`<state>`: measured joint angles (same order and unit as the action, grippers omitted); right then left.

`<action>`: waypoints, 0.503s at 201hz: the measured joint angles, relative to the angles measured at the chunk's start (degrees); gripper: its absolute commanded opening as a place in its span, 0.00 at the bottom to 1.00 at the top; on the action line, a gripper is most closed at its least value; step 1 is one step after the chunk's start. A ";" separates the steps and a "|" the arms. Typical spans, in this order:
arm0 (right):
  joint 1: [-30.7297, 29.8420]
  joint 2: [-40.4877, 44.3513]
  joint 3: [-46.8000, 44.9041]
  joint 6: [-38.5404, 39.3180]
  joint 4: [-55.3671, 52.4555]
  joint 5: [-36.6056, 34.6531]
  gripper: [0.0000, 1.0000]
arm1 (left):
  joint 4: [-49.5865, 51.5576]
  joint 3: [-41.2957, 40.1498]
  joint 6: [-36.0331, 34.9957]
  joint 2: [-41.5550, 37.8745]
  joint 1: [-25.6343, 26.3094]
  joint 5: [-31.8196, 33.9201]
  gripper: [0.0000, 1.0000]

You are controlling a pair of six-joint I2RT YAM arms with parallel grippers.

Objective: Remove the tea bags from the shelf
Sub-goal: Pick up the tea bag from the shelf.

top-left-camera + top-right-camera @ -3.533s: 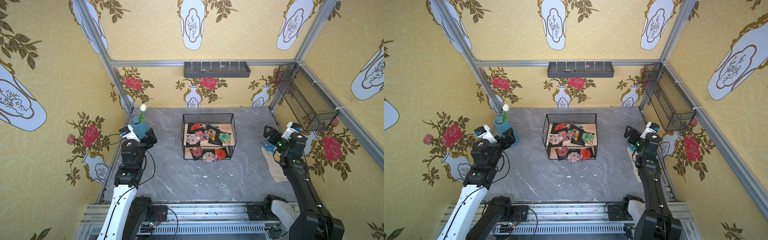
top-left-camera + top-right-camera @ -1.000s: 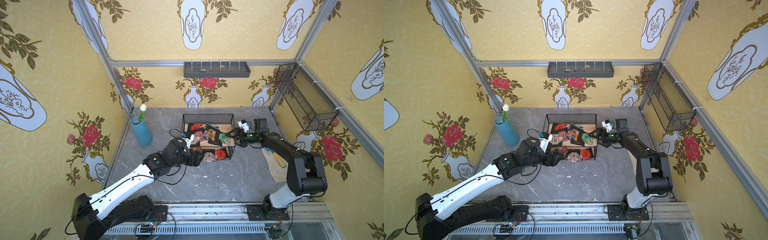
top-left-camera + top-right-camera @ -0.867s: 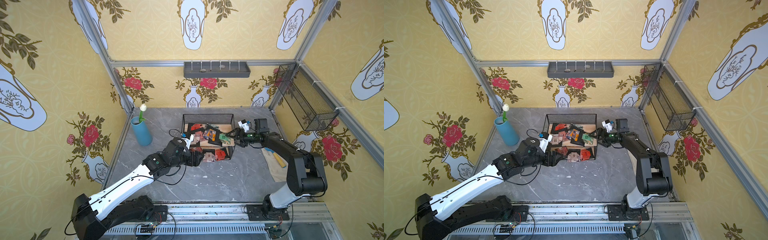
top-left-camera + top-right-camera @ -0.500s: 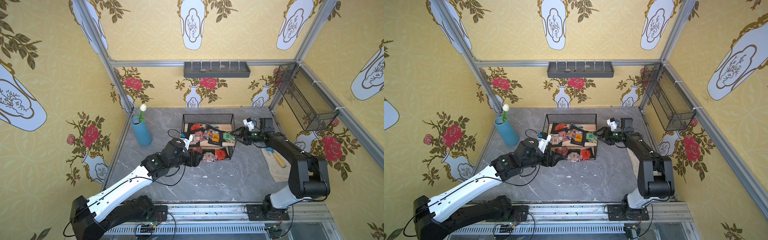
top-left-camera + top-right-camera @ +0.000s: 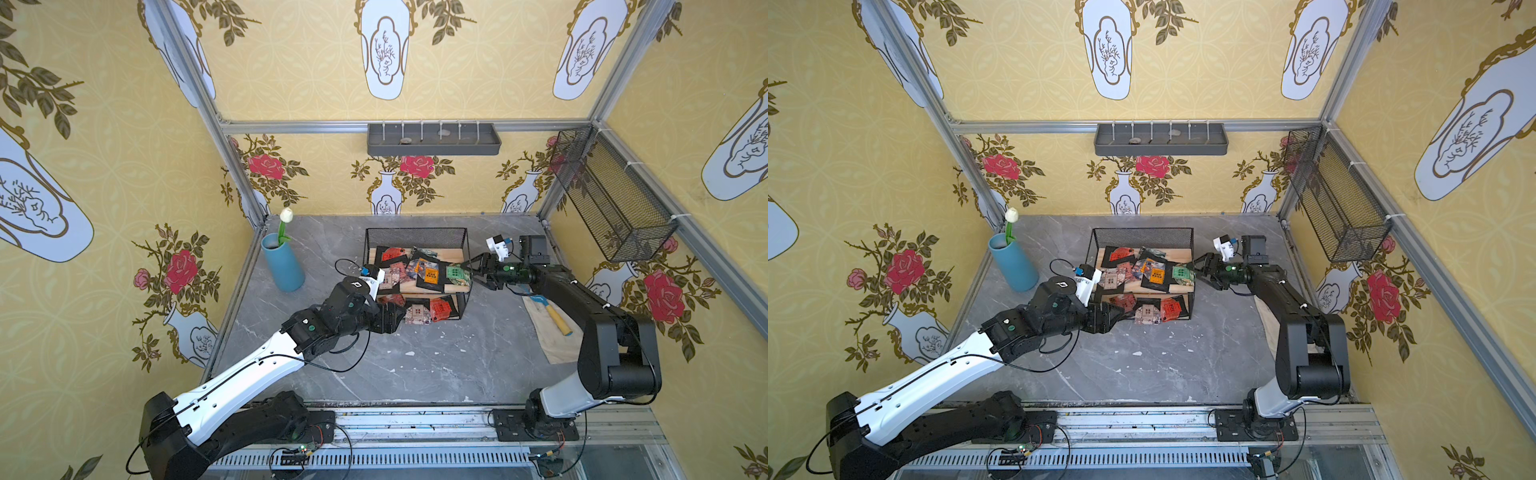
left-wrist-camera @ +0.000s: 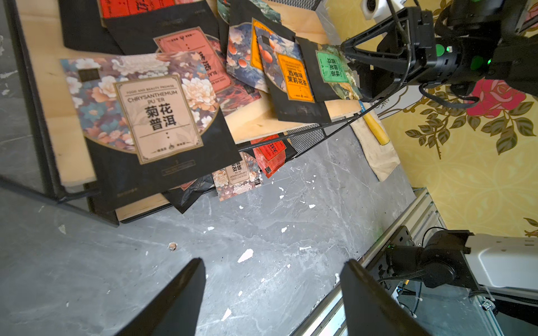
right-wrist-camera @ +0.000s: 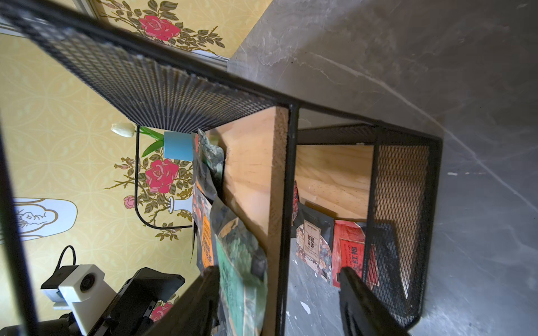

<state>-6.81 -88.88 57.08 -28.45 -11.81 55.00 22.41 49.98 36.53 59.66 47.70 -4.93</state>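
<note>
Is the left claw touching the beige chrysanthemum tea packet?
Apart. The left wrist view shows the left gripper open, its tips over bare grey table, a clear stretch short of the beige chrysanthemum tea bag.

shelf (image 5: 415,237): black wire mesh, pale wood boards.
tea bags (image 5: 431,275): black edges; red, orange, green, beige labels; floral prints.
vase (image 5: 284,270), near shelf: plain blue.
tulip (image 5: 286,215): white bloom, green stem.
table (image 5: 415,365): grey marble, pale veins.
walls (image 5: 311,75): yellow, red roses, pale vase motifs.
cloth (image 5: 548,336), beside shelf: beige.
</note>
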 measured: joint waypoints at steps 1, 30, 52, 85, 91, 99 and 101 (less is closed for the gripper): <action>-0.02 -0.04 0.04 0.02 0.00 0.00 0.66 | -0.02 0.00 0.00 0.02 0.00 0.00 0.82; -0.57 -0.68 0.17 0.02 -0.02 0.13 0.61 | -0.94 0.00 0.15 0.13 0.00 -0.02 0.82; -0.44 -0.70 0.17 0.04 0.00 0.11 0.54 | -1.16 0.00 0.17 0.13 0.00 -0.04 0.82; -0.11 -0.46 0.15 0.17 0.00 0.20 0.40 | -1.31 0.02 0.15 0.09 0.00 -0.07 0.82; 0.02 -0.33 0.15 0.15 0.00 0.35 0.39 | -1.31 0.02 0.15 0.09 0.00 -0.07 0.82; 0.31 -0.02 0.15 0.17 0.00 0.37 0.39 | -1.33 0.02 0.15 0.09 0.00 -0.07 0.82; 0.42 0.04 0.15 0.17 0.00 0.37 0.39 | -1.36 0.02 0.15 0.09 0.00 -0.07 0.82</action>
<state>-6.39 -88.84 57.23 -28.27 -11.81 55.37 21.06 50.00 36.69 59.75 47.70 -4.99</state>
